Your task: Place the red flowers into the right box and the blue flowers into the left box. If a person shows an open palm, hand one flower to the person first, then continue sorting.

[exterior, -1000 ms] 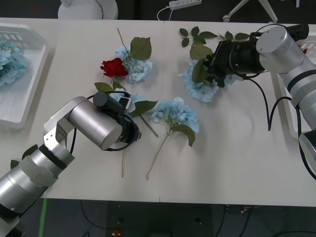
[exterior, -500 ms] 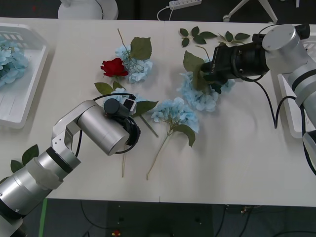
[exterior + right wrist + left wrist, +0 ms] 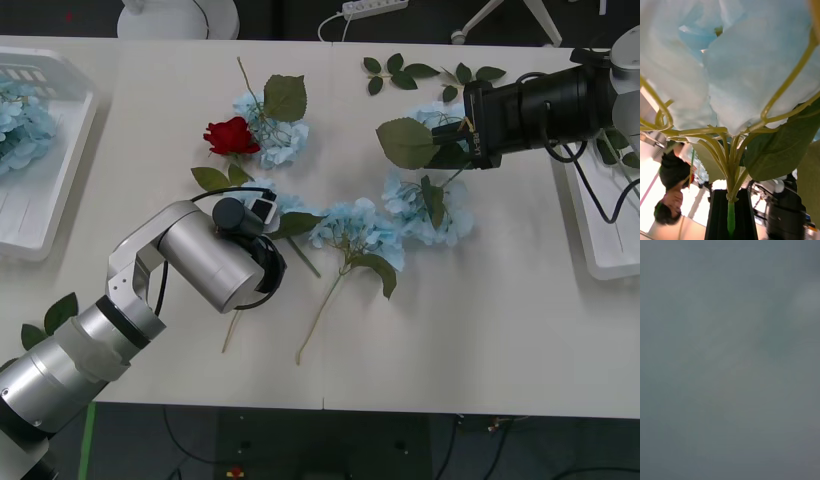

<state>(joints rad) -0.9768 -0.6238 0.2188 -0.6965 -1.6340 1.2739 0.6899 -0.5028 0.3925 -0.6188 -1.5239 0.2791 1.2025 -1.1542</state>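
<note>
My right gripper (image 3: 463, 141) is at the table's right, shut on the stem of a blue flower (image 3: 432, 211) whose bloom hangs below and to its left. In the right wrist view the black fingers (image 3: 720, 219) clamp the green stem under the pale bloom (image 3: 737, 56). My left gripper (image 3: 266, 212) is low over another blue flower (image 3: 283, 205) at centre-left, its fingertips hidden by the wrist. A red flower (image 3: 231, 135) lies beside a blue flower (image 3: 270, 135). One more blue flower (image 3: 355, 232) lies mid-table. The left box (image 3: 40, 215) holds blue blooms. The right box (image 3: 600, 255) is at the right edge.
Loose green leaf sprigs (image 3: 400, 72) lie along the far edge, and a leaf (image 3: 45, 318) lies at the near left. A white lamp base (image 3: 180, 15) stands beyond the table. The near right of the table is bare.
My right gripper has drawn back to the right with the blue flower, carrying its bloom rightward. The left arm shifted slightly, and the stem under it has tilted.
</note>
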